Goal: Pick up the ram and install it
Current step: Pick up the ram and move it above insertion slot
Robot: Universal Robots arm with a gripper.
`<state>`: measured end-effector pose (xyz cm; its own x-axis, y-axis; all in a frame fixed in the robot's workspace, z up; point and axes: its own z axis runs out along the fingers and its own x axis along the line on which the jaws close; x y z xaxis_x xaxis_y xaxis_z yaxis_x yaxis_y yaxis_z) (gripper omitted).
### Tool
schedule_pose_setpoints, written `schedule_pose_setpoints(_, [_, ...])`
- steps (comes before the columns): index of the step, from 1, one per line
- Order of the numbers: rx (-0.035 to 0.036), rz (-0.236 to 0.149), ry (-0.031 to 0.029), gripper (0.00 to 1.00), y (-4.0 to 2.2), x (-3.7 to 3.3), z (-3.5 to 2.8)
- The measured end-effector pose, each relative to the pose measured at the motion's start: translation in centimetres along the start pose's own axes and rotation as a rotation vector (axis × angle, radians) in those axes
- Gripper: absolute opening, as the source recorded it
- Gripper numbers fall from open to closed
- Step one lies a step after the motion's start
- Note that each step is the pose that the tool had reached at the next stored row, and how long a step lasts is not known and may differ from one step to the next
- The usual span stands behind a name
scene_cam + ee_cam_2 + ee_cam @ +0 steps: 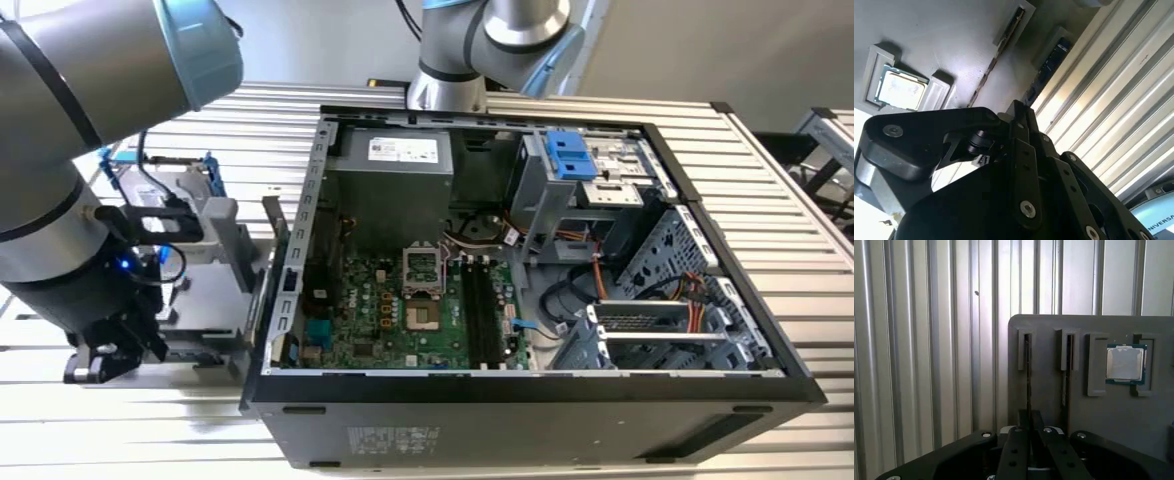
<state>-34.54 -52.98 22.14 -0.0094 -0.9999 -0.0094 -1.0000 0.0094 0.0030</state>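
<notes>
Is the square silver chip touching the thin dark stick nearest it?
Apart: the first wrist view shows grey holder between the square silver chip and the thin dark stick.

My exterior view looks down from high and well back over the open computer case (534,250) and slatted table (781,180). Both wrist views ride close behind the gripper (1030,416), facing past its tip onto the same grey holder (1104,415), the second obliquely.

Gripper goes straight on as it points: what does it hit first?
Probably the ram in the holder slot farthest from the chip; the gripper lines up with it. How near it is, I can't tell.
</notes>
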Motion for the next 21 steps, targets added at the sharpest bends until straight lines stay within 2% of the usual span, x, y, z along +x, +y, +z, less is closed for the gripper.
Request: schedule_pose_setpoints(21, [0.0000,0.000,0.0000,0.00,0.03,-0.30,-9.56])
